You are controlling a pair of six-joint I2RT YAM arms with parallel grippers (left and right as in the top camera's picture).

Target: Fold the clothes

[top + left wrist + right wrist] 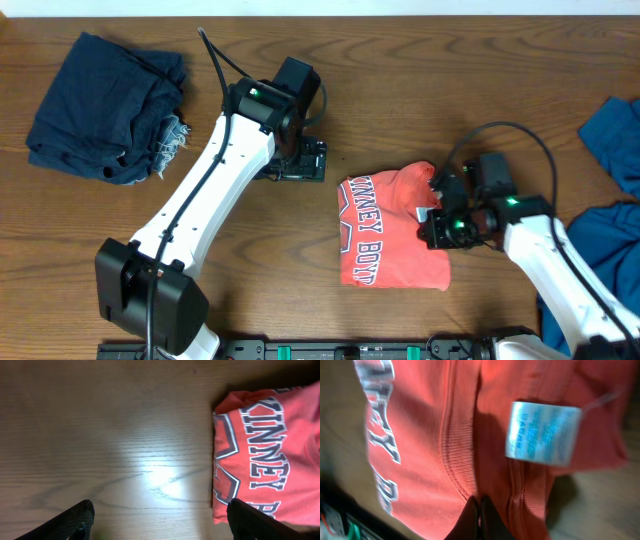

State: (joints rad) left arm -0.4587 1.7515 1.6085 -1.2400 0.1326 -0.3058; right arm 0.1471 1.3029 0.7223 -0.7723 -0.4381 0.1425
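Wood-grain counter is seen under everything. On it, somewhat right of the middle and toward the near edge, the coral-red T-shirt [385, 235] is laid, already folded into a compact block with its lettering up. Its white neck label [543, 433] is exposed on the right side.

The right fingers [470, 522] are pressed together on a ridge of the cloth beside the collar seam. The left fingers [70, 520] are spread wide and empty over bare wood just beside the shirt's left edge.

For a clean fold, only the pinched layer should be lifted, kept low and laid squarely over the block, probably with the left edge pinned down.

A dark navy garment [105, 105] is heaped at the far left corner, well apart. Blue cloth [610, 235] at the right edge is partly overlapped by the right arm and could be dragged along.
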